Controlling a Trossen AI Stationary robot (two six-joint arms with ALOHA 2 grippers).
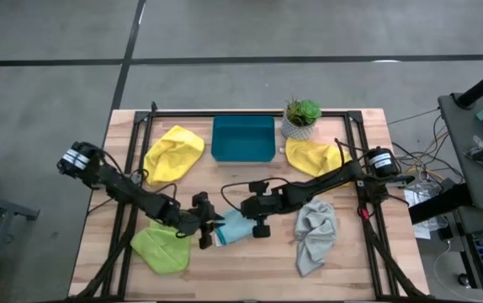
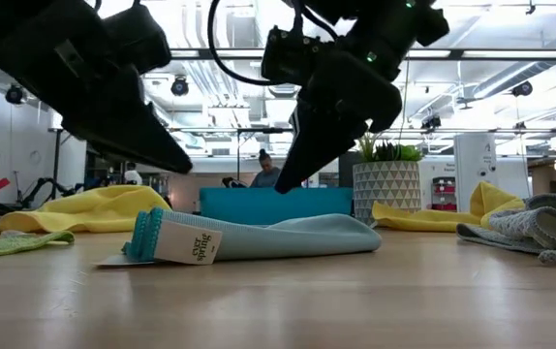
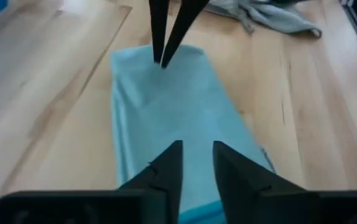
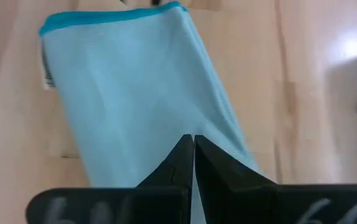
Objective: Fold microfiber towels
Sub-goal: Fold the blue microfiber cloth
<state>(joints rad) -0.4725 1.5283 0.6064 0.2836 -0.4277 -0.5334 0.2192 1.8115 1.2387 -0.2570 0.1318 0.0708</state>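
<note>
Both end effectors sit over the light blue towel (image 1: 235, 227) lying folded mid-surface: right end effector (image 4: 193, 146) pinched together, empty, left end effector (image 3: 196, 163) slightly apart over its labelled end, so I'd square the edges, then press the crease flat.

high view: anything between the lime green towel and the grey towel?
Yes: both grippers, left and right, and the folded light blue towel lie between the lime green towel and the grey towel, in the high view.
</note>
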